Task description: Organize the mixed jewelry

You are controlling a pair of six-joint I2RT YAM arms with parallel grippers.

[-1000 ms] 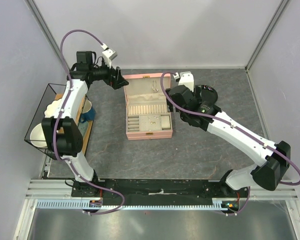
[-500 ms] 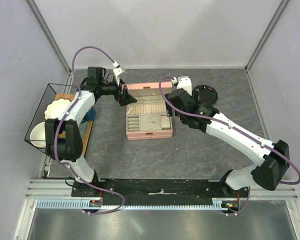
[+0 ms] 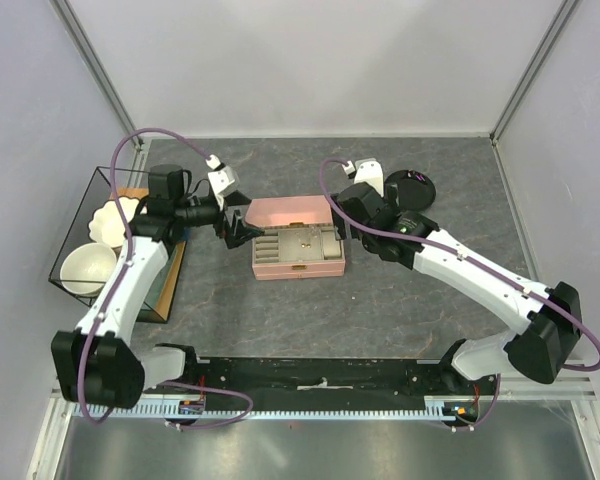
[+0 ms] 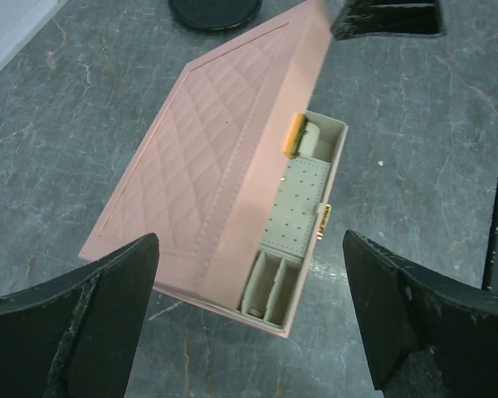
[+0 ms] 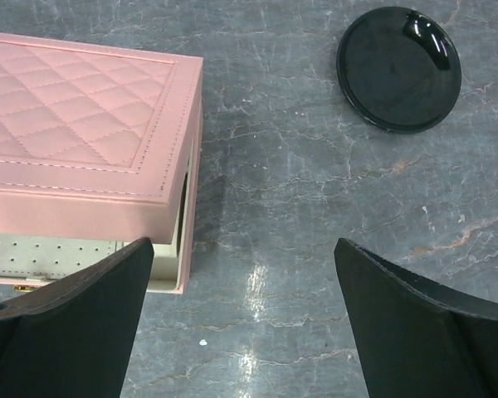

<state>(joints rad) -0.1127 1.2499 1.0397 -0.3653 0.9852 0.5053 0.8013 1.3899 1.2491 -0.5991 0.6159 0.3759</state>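
— Lowered since a second ago, the lid [image 4: 216, 166] now half-covers the mixed jewelry [image 3: 304, 237] lying inside the pink box [image 3: 298, 265].
— And the arms?
— The left end effector [image 4: 249, 240] is at the box's 9 o'clock and the right end effector [image 5: 242, 245] at 2 o'clock. Both are spread wide and empty, probably flanking the box to shut it.

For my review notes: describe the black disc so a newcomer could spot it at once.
On the grey marbled table, find the pink quilted box in the middle. Off its right end, slightly farther back, apart from it, lies the black disc. It is the only flat, round, glossy black thing on the tabletop.
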